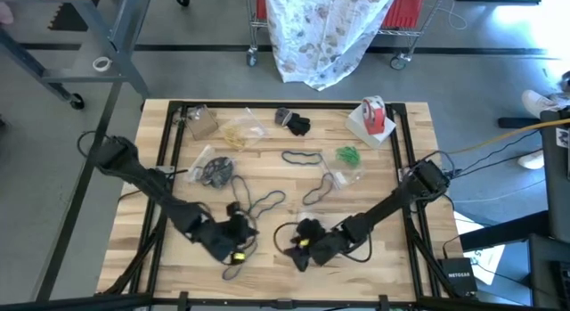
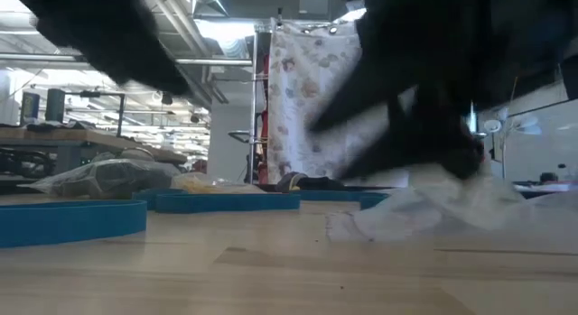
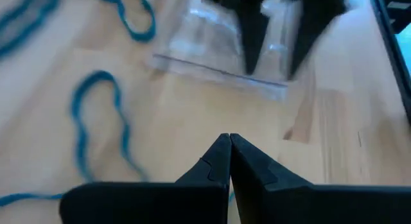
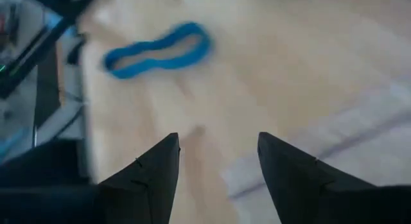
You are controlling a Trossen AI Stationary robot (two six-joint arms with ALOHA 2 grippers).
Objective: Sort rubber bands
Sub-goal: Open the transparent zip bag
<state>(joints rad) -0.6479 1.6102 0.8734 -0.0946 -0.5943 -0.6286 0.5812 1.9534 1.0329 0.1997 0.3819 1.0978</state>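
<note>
While the right tool (image 1: 298, 254) hangs spread and empty at the bench's (image 1: 392, 257) six o'clock edge, it would do best to drop squarely over one loop before pinching. Left tool (image 1: 239, 235), pressed together, holds nothing beside it. Rubber bands (image 1: 301, 157) lie scattered mid-bench. The left wrist view shows the clear bag (image 3: 218, 51) beneath the right tool's fingers; overhead barely shows it.

Only one piece of writing shows: pale lettering on a small black box (image 1: 460, 277) on the floor beside the bench's (image 1: 392, 257) near right corner in the high view. It seems to read "NETGEAR", though it is too small to be sure. Nothing on the bench carries legible text.
</note>
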